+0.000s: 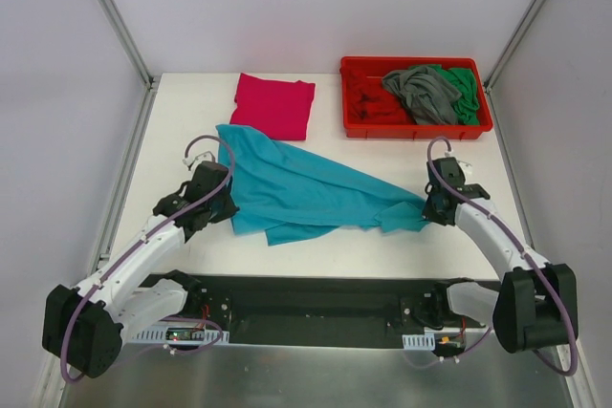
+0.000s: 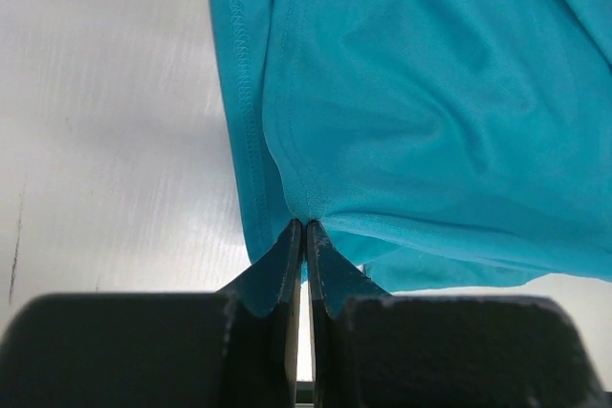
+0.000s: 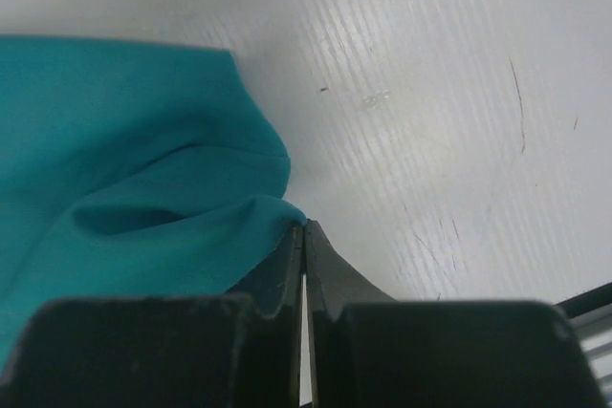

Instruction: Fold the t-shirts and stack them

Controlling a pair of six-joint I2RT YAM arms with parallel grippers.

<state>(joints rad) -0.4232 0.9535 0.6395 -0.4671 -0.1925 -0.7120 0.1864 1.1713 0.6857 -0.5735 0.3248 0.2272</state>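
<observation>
A teal-blue t-shirt lies stretched and rumpled across the middle of the table. My left gripper is at its left edge and is shut on the cloth beside a stitched seam; the teal shirt fills that view beyond the jaws. My right gripper is at the shirt's right end, its jaws shut on a tip of the teal cloth. A folded magenta-pink t-shirt lies flat at the back of the table.
A red plastic tray stands at the back right, holding a crumpled grey shirt, a green one and a red one. Metal frame posts and grey walls close in the table on both sides.
</observation>
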